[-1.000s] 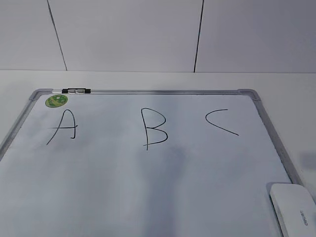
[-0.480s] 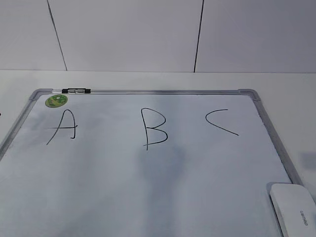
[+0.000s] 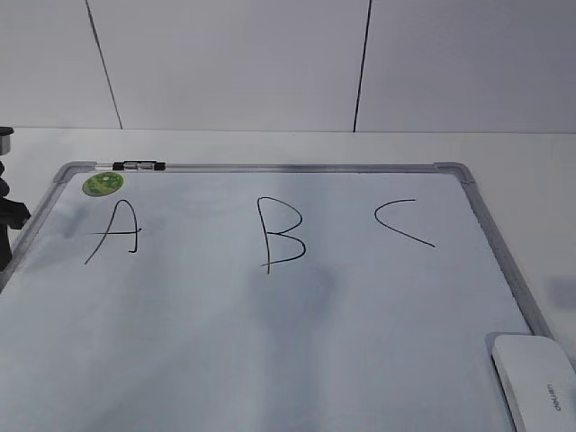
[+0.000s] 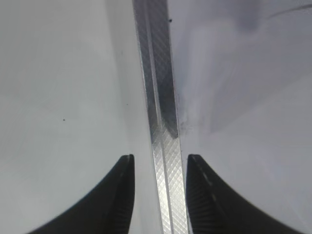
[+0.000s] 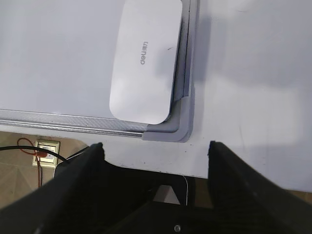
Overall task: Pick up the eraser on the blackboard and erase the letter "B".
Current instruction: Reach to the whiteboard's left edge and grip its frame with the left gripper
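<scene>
The blackboard [image 3: 270, 342] is a white board in a silver frame, lying flat on the table. The letter "B" [image 3: 279, 234] is drawn in black between an "A" [image 3: 115, 232] and a "C" [image 3: 403, 221]. The white eraser [image 3: 535, 378] lies on the board's near right corner; it also shows in the right wrist view [image 5: 146, 58]. My right gripper [image 5: 155, 144] is open and empty, above the table edge just short of that corner. My left gripper [image 4: 159, 157] is open, its fingers on either side of the board's left frame rail [image 4: 158, 87].
A black-and-silver clip [image 3: 139, 166] and a green sticker [image 3: 103, 184] sit at the board's far left corner. Part of my left arm [image 3: 7, 220] shows at the exterior view's left edge. A white wall stands behind. A socket and cables [image 5: 41, 148] lie on the floor past the table edge.
My left arm has come into the exterior view at the left edge, beside the board's frame. The eraser, the board and the letters have not moved.
</scene>
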Robot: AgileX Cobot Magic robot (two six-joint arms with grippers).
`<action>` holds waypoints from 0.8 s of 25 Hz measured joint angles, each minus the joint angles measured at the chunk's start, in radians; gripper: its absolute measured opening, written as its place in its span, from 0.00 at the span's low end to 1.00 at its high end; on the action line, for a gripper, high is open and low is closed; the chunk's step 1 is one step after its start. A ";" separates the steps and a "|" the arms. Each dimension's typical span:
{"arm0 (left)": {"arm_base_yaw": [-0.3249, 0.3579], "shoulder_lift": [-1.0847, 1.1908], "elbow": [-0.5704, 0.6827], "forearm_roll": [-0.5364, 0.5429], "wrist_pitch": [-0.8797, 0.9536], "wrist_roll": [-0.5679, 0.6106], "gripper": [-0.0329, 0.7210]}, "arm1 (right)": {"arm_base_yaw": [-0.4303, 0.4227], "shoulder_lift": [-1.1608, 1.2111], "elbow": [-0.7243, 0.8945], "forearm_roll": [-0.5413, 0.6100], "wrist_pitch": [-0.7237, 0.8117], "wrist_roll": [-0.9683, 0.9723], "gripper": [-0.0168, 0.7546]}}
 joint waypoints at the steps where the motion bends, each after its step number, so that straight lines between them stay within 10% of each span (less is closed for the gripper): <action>1: 0.000 0.007 -0.003 0.000 -0.003 0.000 0.40 | 0.000 0.000 0.000 0.000 0.000 0.000 0.70; 20: 0.032 0.051 -0.005 -0.049 -0.015 0.046 0.39 | 0.000 0.000 0.000 0.019 0.000 0.002 0.70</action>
